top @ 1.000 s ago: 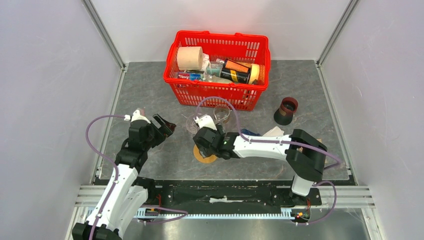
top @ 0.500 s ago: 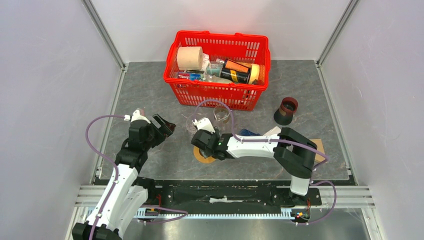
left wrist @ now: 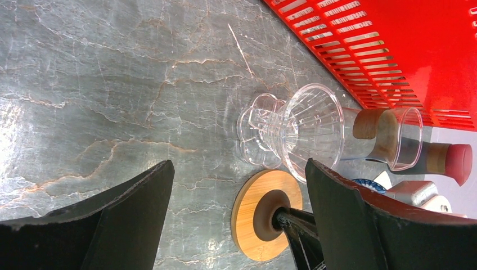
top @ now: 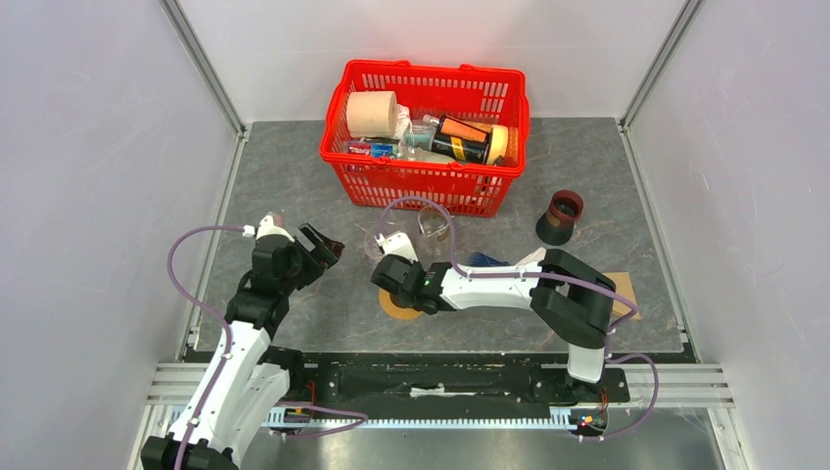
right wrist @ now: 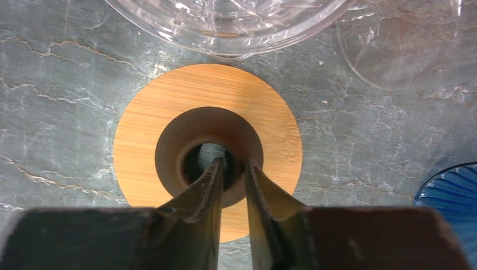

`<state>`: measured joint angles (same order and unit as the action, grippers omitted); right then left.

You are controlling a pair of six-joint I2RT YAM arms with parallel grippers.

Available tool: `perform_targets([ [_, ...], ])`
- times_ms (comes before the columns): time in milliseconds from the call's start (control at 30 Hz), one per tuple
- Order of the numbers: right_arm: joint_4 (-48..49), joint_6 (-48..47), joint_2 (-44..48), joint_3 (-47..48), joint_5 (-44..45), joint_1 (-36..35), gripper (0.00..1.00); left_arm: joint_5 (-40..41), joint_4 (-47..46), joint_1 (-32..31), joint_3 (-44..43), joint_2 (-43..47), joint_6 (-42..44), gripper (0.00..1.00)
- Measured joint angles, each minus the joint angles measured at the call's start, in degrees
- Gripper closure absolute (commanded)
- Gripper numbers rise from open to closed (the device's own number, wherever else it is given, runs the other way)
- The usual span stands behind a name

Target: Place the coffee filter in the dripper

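Note:
A clear plastic dripper (top: 378,244) (left wrist: 298,132) (right wrist: 225,22) stands upright on the grey table. Just in front of it lies a round wooden disc (top: 394,307) (left wrist: 250,225) (right wrist: 146,140) with a brown ring (right wrist: 174,129) at its centre. My right gripper (top: 402,297) (right wrist: 233,164) reaches down onto it, one finger inside the ring's hole and the other outside, jaws pinched on the ring's wall. A white paper piece (top: 536,258), seemingly the coffee filter, lies partly hidden behind the right arm. My left gripper (top: 319,249) (left wrist: 239,169) hovers open and empty to the left.
A red basket (top: 427,186) full of goods stands at the back. A glass carafe (top: 436,223) (left wrist: 388,135) stands to the right of the dripper. A blue ribbed thing (top: 486,260) (right wrist: 450,191) sits beside the right arm. A dark brown cup (top: 561,217) stands at the right.
My right gripper has narrowed from wide open to a pinch on the disc's brown ring, and its arm has shifted slightly left. The left arm has not moved.

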<state>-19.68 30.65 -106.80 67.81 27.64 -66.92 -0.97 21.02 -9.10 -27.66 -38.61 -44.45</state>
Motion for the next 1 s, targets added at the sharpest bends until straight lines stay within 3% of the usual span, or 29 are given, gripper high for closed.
perform_targets([
  [200, 0.8, 0.2, 0.0, 0.0, -0.4, -0.1, 1.00, 1.2, 1.0, 0.0, 0.0, 0.8, -0.8, 0.07],
  [400, 4.3, 0.2, 2.0, -2.9, -1.3, -0.1, 1.00, 2.4, 3.0, 0.0, 0.0, 3.3, -1.2, 0.07],
  [600, 7.5, -0.2, 10.5, -8.8, -4.2, -0.1, 1.00, 0.3, 3.1, 0.0, 0.0, 5.7, -1.4, 0.07],
  [1000, 11.9, -4.5, 35.2, -17.6, -5.6, 0.4, 1.00, -19.6, -10.4, -4.2, -3.5, 1.5, -4.7, 0.08],
])
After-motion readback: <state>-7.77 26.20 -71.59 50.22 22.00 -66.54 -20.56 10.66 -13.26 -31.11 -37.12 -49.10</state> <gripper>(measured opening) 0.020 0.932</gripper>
